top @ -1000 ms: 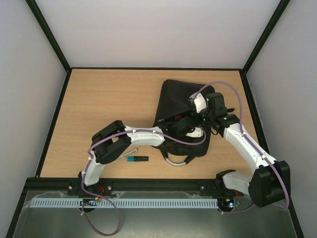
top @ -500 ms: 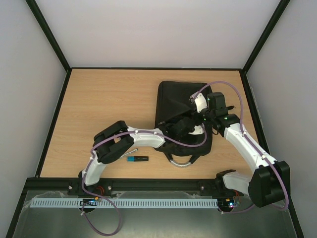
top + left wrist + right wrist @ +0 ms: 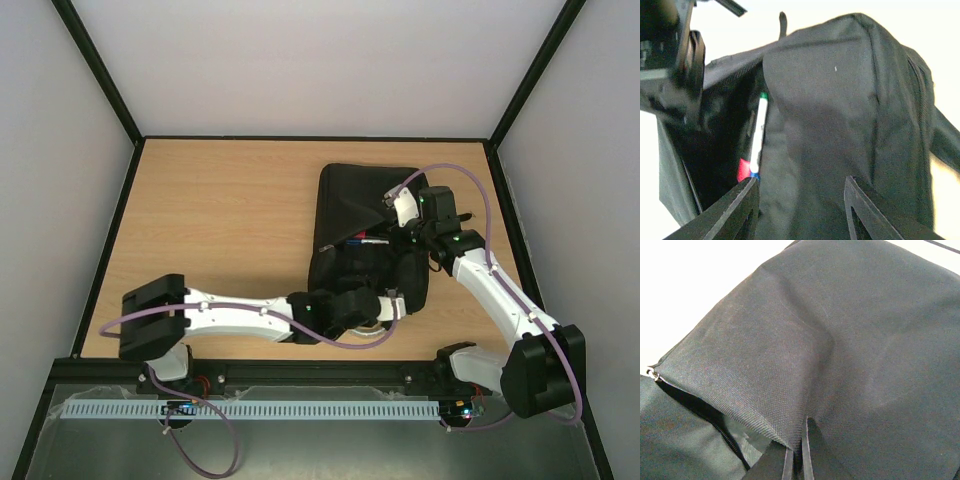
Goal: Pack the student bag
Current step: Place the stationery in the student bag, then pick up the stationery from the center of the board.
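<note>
Black woven-fabric student bag (image 3: pixel 352 200), soft rounded rectangle, zip gaping, lies right of centre on wooden table (image 3: pixel 220 220). Its flap is pinched by right gripper (image 3: pixel 796 452); left gripper (image 3: pixel 800 182) spread, empty.

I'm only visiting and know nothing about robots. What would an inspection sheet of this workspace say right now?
Surface: wooden table, light grain.
Job's things: student bag lies unzipped; a white pen and something red show inside.
Clutter: nothing seen.
Hands: right hand is shut, pinching the bag's flap; left hand is open and empty at the bag's opening.
Cables: purple cables loop along both arms.
Surroundings: pale walls, black frame, slotted rail at the near edge.
</note>
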`<control>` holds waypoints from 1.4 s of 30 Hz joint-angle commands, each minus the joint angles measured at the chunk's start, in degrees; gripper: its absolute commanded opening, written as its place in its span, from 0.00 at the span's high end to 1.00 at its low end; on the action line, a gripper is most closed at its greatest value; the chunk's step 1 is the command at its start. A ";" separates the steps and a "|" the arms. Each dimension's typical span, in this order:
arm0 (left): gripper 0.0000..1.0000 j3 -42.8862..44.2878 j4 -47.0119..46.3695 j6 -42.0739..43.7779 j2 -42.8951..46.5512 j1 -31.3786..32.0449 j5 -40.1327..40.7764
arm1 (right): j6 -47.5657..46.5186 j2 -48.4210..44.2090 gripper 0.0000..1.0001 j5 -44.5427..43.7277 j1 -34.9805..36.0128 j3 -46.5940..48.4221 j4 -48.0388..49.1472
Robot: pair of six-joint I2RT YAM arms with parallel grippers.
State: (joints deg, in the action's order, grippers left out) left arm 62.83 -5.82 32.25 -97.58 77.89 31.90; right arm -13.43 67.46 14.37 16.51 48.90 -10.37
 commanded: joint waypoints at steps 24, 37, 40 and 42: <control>0.35 -18.98 44.07 -63.85 30.00 -30.47 -28.67 | 1.08 -0.69 0.99 4.42 -0.42 2.23 2.68; 0.30 -18.55 45.99 -70.40 26.76 -26.71 -30.12 | 0.95 -0.01 0.99 5.45 -0.65 2.21 2.31; 0.31 -19.22 46.54 -77.83 26.21 -22.85 -27.58 | 0.95 0.30 0.99 5.74 -0.58 2.30 2.20; 0.30 -19.25 46.70 -86.41 26.90 -20.14 -24.14 | 0.88 0.30 0.99 5.75 -0.65 2.32 2.20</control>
State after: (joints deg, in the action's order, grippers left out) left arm 43.97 38.41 -40.23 -70.85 53.84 3.46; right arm -13.47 68.25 16.19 16.01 48.93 -10.39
